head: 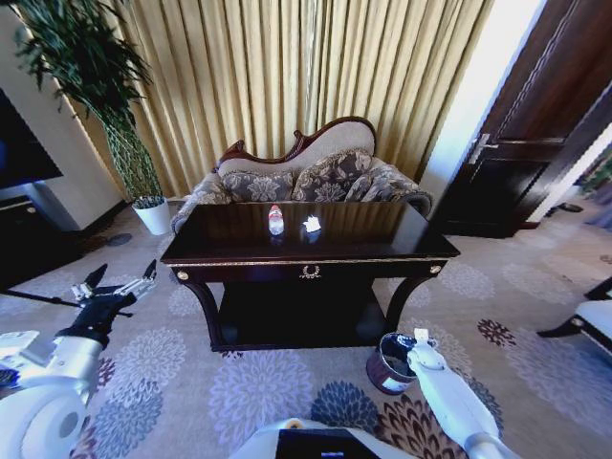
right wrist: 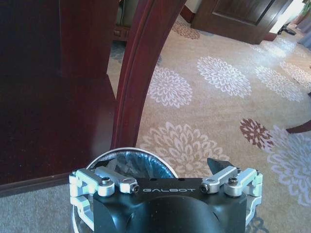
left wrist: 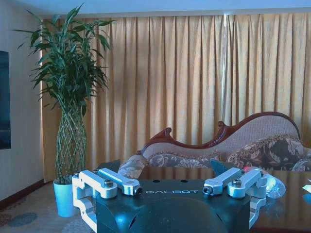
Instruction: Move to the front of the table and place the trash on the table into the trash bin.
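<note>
Head view: the bottle (head: 275,219) and crumpled paper (head: 312,224) sit mid-surface on the table (head: 382,251); the bin (head: 388,363) stands by its right front leg. Left gripper (head: 122,285) hovers low left, jaws open, empty.

Left wrist view: the bottle sits off to the right; sofa (left wrist: 252,145) and plant (left wrist: 70,97) stand behind.

Right wrist view: right gripper (right wrist: 167,182) hangs over the bin, jaws open, empty, table leg (right wrist: 141,73) close.
</note>
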{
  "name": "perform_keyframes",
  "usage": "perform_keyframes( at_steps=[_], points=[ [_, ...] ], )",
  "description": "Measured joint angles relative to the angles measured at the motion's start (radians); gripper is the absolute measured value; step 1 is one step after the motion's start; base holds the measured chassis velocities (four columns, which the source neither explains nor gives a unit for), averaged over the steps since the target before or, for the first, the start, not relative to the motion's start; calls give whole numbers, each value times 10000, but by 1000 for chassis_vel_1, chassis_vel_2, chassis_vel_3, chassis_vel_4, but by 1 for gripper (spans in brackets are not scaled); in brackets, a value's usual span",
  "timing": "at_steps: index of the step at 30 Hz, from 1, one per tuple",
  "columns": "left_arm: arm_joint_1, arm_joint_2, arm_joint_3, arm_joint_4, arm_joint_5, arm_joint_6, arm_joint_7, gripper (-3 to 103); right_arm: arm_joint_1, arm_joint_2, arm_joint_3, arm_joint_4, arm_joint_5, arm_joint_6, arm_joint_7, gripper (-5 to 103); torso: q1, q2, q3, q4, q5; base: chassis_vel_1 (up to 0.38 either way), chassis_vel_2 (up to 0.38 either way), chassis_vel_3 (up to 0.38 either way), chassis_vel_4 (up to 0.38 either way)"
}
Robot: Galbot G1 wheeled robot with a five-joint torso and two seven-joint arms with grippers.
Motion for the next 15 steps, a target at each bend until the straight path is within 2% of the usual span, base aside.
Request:
perform_keyframes(
  at_steps=[7,15],
  points=[
    [-49,-1,-3,-1,-25,-1,-21,100,-227,-72,-1,372,209,0,208,100,0,0,0,4,0,0,0,0,0],
    [-118,-107,-102,0,-147,-29,-42,100,-1838,-729,468,3776,1308,-224,280,100,0,1,-1,0,-1,0,0,0,0]
  ],
)
